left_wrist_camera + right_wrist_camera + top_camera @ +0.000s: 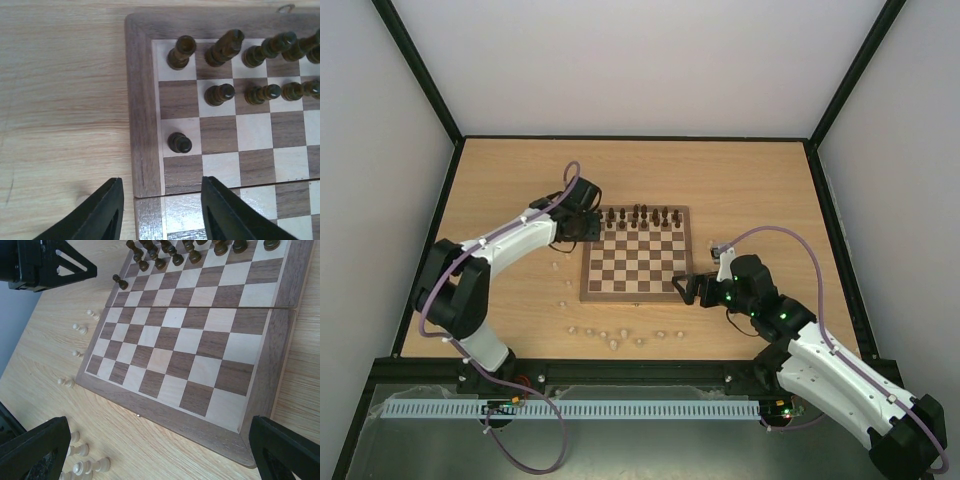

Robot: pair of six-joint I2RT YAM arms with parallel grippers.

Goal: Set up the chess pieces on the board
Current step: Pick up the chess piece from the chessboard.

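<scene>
1. The board (636, 262) lay flat near the middle of the table (740, 180), a little towards the far side, with its chequered squares facing up
2. The dark chessmen (638, 215) stood upright in the two rows along the board's far edge
3. A lone dark pawn (179, 143) stood apart from them on a pale square in the leftmost column, one square nearer than the pawn row (touching no other piece)
4. The pale chessmen (612, 336) were all off the board: a few were strung out on the table just left of it, and a looser scatter lay between its near edge and the arm bases; those in clear view stood upright
5. The left claw (161, 200) hung over the far-left part of the board, its fingers (100, 215) parted either side of the left border, with nothing between them and the lone pawn just beyond the tips
6. The right claw (160, 427) sat just off the board's near-right corner, pointing across it, jaws spread wide and gripping nothing
</scene>
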